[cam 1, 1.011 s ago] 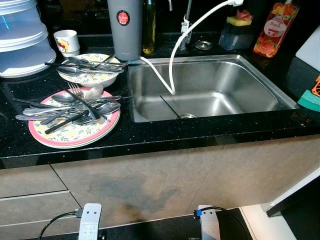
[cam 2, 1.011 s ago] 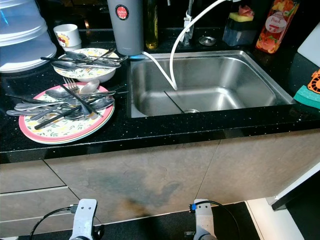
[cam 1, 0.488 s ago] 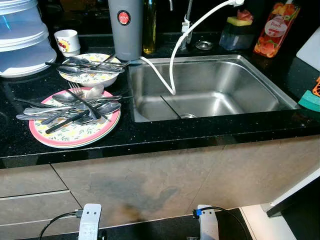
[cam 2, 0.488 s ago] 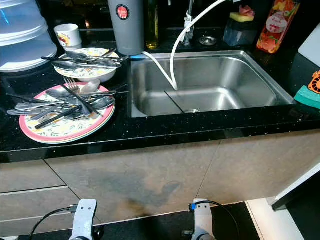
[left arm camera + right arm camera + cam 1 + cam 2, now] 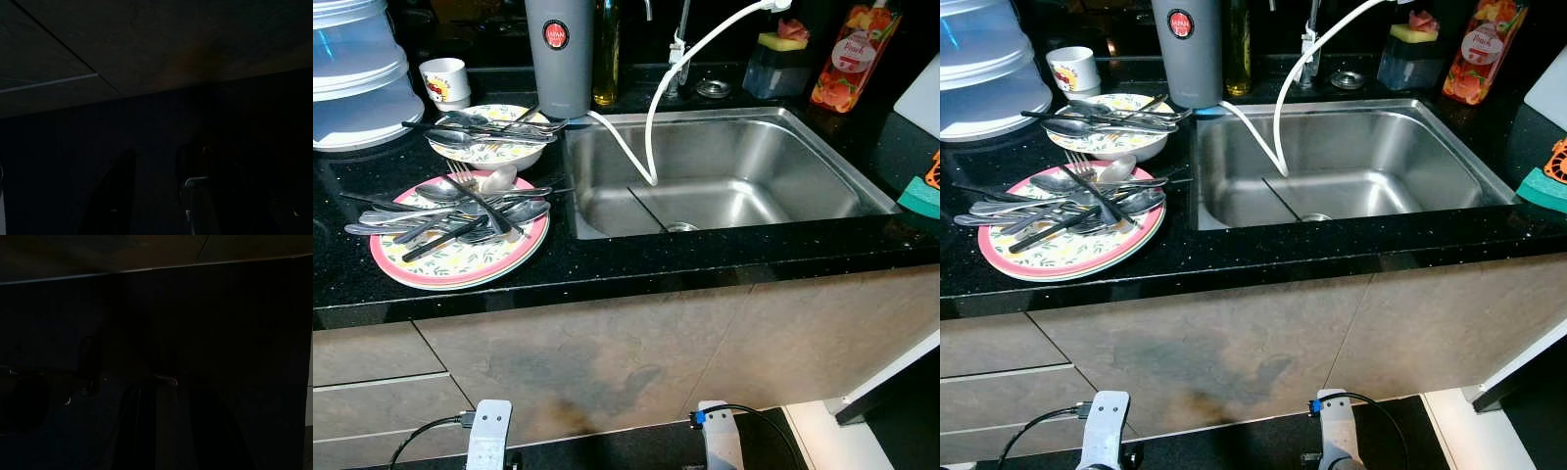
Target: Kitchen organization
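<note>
A pink-rimmed floral plate point(image 5: 460, 259) lies on the black counter at the left, piled with several spoons, forks and knives point(image 5: 450, 208). Behind it a floral bowl point(image 5: 491, 153) carries more cutlery point(image 5: 480, 126) across its rim. The steel sink point(image 5: 822, 166) sits in the middle with a white hose point(image 5: 650, 117) drooping into it. My left arm point(image 5: 490, 433) and right arm point(image 5: 720, 433) hang idle low in front of the cabinet, well below the counter. Both wrist views are very dark and show mostly the floor and the gripper fingers, with the cabinet front at the top.
Along the back stand a grey tumbler point(image 5: 558, 54), a small cup point(image 5: 444, 80), an oil bottle point(image 5: 604, 49), a sponge holder point(image 5: 777, 61) and a peach drink bottle point(image 5: 852, 59). Clear stacked containers point(image 5: 357, 83) fill the far left. A green sponge point(image 5: 920, 196) lies at the right edge.
</note>
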Controlling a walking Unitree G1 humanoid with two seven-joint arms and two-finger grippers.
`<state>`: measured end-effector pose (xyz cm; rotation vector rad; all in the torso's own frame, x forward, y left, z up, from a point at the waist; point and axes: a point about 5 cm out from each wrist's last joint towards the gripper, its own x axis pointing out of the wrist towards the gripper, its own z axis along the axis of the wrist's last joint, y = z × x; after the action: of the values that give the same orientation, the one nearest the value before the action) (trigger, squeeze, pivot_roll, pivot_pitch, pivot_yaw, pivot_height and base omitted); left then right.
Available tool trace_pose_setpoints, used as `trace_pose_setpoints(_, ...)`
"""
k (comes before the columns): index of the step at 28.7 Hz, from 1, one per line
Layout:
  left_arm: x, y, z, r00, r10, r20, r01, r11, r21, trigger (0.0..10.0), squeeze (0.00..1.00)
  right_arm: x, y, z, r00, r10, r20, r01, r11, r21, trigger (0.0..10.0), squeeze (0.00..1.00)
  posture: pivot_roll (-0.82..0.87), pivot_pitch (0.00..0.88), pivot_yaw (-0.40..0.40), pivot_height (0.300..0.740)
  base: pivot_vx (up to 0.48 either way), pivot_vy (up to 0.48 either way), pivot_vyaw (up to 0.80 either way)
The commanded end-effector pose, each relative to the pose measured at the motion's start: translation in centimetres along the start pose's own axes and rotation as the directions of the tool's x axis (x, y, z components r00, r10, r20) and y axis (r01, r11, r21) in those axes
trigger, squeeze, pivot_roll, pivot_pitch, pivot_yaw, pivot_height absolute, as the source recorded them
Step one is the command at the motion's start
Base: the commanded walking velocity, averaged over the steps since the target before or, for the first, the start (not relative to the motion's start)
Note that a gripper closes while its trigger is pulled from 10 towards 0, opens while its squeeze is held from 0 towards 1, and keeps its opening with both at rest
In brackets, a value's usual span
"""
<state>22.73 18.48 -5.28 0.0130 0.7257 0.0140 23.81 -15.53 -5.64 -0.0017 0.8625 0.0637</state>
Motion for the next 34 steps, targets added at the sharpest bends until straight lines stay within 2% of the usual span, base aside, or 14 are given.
trace_pose_setpoints(1, -0.26, 0.03, -1.03, 0.999, 0.001, -0.035, 0.000, 1.000, 0.002, 10.0, 0.00, -0.09, 0.07, -0.86, 0.999, 0.003, -0.032, -0.003, 1.000, -0.013, 10.0, 0.00, -0.01, 0.198, 0.001, 0.740, 0.000, 0.000, 0.00)
trace_pose_setpoints(19, -0.19, 0.01, -0.89, 0.999, 0.002, -0.034, -0.002, 1.000, 0.000, 10.0, 0.00, -0.07, 0.08, -0.61, 1.000, 0.012, -0.021, -0.013, 0.999, -0.032, 10.0, 0.00, -0.01, 0.188, -0.002, 0.740, 0.000, 0.000, 0.00)
trace_pose_setpoints(34, -0.21, -0.08, -0.85, 1.000, -0.002, -0.030, 0.002, 1.000, -0.004, 10.0, 0.00, -0.06, 0.08, -0.45, 1.000, 0.021, -0.007, -0.021, 1.000, -0.006, 10.0, 0.00, -0.01, 0.194, -0.003, 0.740, 0.000, 0.000, 0.00)
